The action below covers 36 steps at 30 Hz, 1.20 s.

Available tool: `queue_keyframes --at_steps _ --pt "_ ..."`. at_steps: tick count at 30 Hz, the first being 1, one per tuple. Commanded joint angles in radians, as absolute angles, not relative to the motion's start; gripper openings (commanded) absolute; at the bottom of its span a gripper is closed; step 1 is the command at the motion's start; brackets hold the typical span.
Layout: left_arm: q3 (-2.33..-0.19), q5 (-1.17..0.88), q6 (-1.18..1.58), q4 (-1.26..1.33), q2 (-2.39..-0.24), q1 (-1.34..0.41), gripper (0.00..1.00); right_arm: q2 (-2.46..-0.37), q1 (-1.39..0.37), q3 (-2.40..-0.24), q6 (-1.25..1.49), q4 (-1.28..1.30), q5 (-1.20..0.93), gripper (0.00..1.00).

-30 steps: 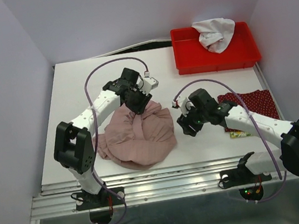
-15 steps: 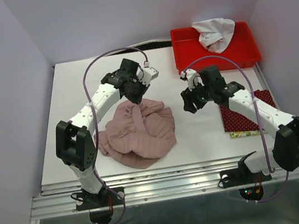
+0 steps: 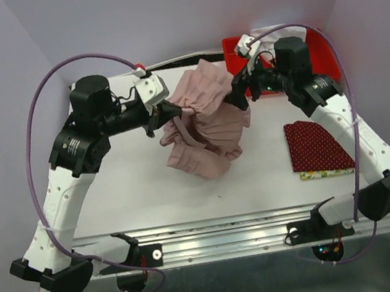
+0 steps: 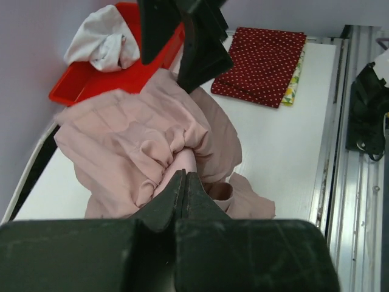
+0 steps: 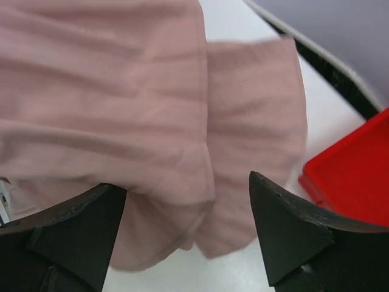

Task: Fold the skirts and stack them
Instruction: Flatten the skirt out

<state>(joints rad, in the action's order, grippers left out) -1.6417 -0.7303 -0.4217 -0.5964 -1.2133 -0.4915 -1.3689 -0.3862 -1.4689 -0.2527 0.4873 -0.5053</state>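
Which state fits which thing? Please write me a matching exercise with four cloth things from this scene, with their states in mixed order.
Things:
1. pink skirt
2. dotted skirt
3. yellow-green skirt
4. white cloth

States:
A. lies in the red tray
B. folded flat, on top of another skirt
C. held up, pinched by the left fingers
D. mostly covered, only an edge shows

Pairs: 1-C, 2-B, 3-D, 4-A
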Motion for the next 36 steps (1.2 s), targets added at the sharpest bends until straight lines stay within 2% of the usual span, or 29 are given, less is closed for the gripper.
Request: queue_keyframes --at_steps 1,7,9,16,23,26,29,32,33,35,36 --pt "-1.605 -0.839 -0.428 -0.606 -1.261 -0.48 0.0 -1.377 -0.388 -1.636 -0.337 0.511 -0.658 0.87" --pt "-1.643 -0.818 -0.246 -0.532 -1.302 -0.434 0.0 -1.404 -0.468 -1.775 -0.42 0.638 -0.713 0.88" --pt "-1.649 -0.86 -0.224 -0.517 -1.321 -0.425 0.0 -1.391 -0.549 -1.766 -0.463 0.667 -0.674 0.87" --pt "-1.62 -1.101 -0.135 -0.439 -1.348 -0.41 0.0 -1.396 -0.621 -1.677 -0.509 0.677 -0.62 0.86" --pt "-1.582 -1.143 -0.095 -0.403 -1.358 -0.407 0.0 -1.457 -0.695 -1.672 -0.497 0.601 -0.574 0.82" --pt "-1.574 -1.146 -0.069 -0.373 -1.355 -0.405 0.0 -1.482 -0.704 -1.667 -0.483 0.574 -0.558 0.73" --pt "-1.566 -1.138 -0.052 -0.351 -1.353 -0.4 0.0 -1.499 -0.724 -1.667 -0.477 0.577 -0.56 0.57" --pt "-1.572 -1.141 -0.049 -0.35 -1.351 -0.382 0.0 -1.5 -0.738 -1.643 -0.477 0.569 -0.514 0.21" --pt "-1.565 -1.134 -0.052 -0.357 -1.342 -0.371 0.1 -1.5 -0.738 -1.641 -0.453 0.563 -0.499 0.01" --pt "-1.546 -1.1 -0.107 -0.408 -1.322 -0.341 0.31 -1.494 -0.738 -1.664 -0.428 0.542 -0.453 0.01" --pt "-1.495 -1.056 -0.124 -0.414 -1.281 -0.297 0.44 -1.494 -0.738 -1.681 -0.399 0.537 -0.442 0.01"
